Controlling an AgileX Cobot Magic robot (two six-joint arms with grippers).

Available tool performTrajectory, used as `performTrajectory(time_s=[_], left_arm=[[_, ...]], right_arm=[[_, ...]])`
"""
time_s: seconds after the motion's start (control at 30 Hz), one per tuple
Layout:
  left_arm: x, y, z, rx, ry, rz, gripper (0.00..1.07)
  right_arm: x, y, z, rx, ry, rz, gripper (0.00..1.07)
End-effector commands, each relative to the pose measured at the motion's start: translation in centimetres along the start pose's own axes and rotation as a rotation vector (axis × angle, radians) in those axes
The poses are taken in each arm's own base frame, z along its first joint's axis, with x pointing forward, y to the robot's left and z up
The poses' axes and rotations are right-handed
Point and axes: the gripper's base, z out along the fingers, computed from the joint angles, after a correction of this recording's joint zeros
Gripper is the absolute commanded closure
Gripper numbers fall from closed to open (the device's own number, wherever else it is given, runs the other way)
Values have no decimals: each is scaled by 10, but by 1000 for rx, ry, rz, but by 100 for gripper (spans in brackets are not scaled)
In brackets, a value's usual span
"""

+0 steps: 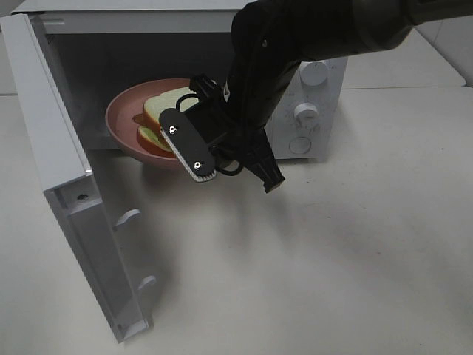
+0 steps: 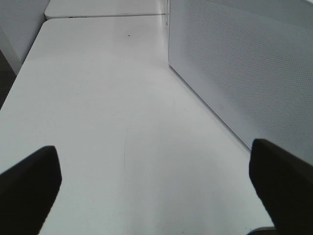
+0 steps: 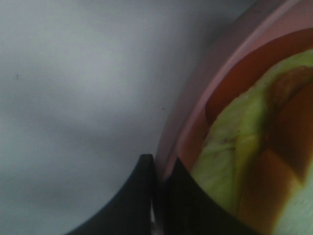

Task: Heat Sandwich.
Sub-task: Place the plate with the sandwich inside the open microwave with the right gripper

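Exterior high showed the sandwich [image 1: 162, 108] plated in the microwave's mouth at 10 o'clock; right gripper [image 3: 157, 170] pinched the plate [image 1: 118, 112], left gripper [image 2: 155, 178] gaped empty; closing the door [image 1: 66, 185] and heating remained.

A white microwave [image 1: 329, 89] stands at the top of the frame, its door [image 1: 70, 192] swung wide open toward the left. In the mouth of the cavity a round pink plate [image 1: 118, 111] carries the sandwich [image 1: 164, 109]. The black right arm [image 1: 318, 29] comes in from the upper right. Its gripper [image 1: 203, 90] meets the plate's right side, the fingertips hard to make out. Round knobs [image 1: 305, 113] line the panel at the right. The counter [image 1: 355, 259] below is off-white.
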Motion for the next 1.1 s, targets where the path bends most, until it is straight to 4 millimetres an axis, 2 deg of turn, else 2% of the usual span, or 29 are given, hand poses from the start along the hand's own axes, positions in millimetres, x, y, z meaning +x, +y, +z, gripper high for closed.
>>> performTrajectory(time_s=[0.03, 1.1], left_arm=[[2, 0, -3, 3, -33, 5, 7], [2, 0, -3, 3, -33, 5, 7]], right_arm=[[2, -16, 0, 45, 2, 55, 104], [1, -76, 31, 82, 48, 126, 103]])
